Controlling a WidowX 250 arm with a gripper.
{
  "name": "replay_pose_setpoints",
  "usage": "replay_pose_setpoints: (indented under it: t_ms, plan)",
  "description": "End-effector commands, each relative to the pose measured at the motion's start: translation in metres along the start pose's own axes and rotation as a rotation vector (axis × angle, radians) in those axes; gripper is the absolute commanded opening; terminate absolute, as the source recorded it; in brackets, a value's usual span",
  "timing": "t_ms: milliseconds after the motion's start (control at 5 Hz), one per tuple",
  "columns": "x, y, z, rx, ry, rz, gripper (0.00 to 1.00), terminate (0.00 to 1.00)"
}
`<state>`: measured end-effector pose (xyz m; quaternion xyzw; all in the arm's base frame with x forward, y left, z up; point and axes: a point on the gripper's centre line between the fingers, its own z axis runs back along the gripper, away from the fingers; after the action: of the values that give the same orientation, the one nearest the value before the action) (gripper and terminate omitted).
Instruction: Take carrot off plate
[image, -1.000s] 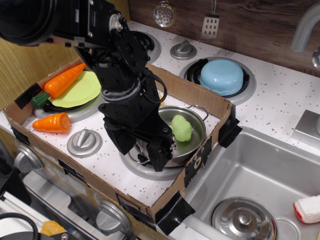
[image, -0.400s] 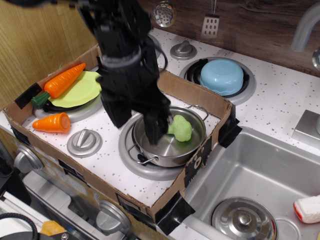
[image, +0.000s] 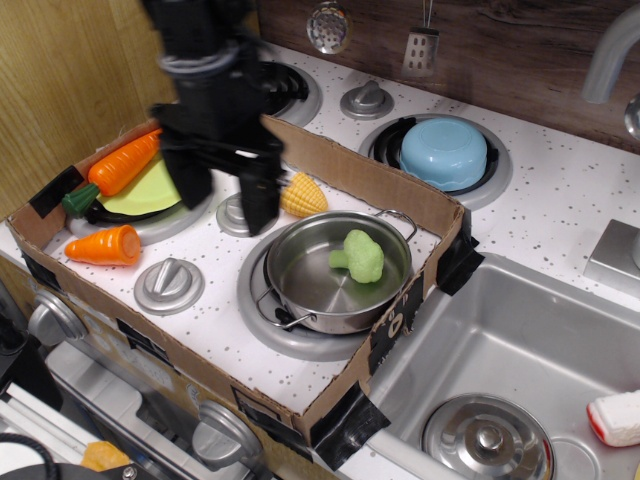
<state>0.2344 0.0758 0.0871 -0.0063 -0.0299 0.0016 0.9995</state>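
Note:
The long orange carrot, with its dark green stem end at the lower left, lies across the left rim of the lime yellow-green plate at the left end of the cardboard tray. My gripper hangs just to the right of the plate, above the stove top. Its two black fingers are spread apart with nothing between them. The left finger covers the plate's right edge. The image of the arm is blurred.
A stubby orange carrot lies in front of the plate. A yellow corn cob lies right of the gripper. A steel pot holds a green broccoli. Cardboard tray walls ring the area. A light blue bowl sits behind.
My arm has risen off the pot and swung up and left toward the plate, uncovering the corn cob. The carrot and plate have not moved.

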Motion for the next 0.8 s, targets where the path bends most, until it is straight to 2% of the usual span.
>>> replay_pose_setpoints:
  t_ms: [0,200,600]
  plan:
    - [0.015,0.064,-0.012,0.155,-0.082,-0.056,1.0,0.0]
    - [0.026,0.087,-0.015,0.249,-0.104,-0.106,1.0,0.0]
    - [0.035,0.101,0.001,0.357,-0.083,-0.122,1.0,0.0]
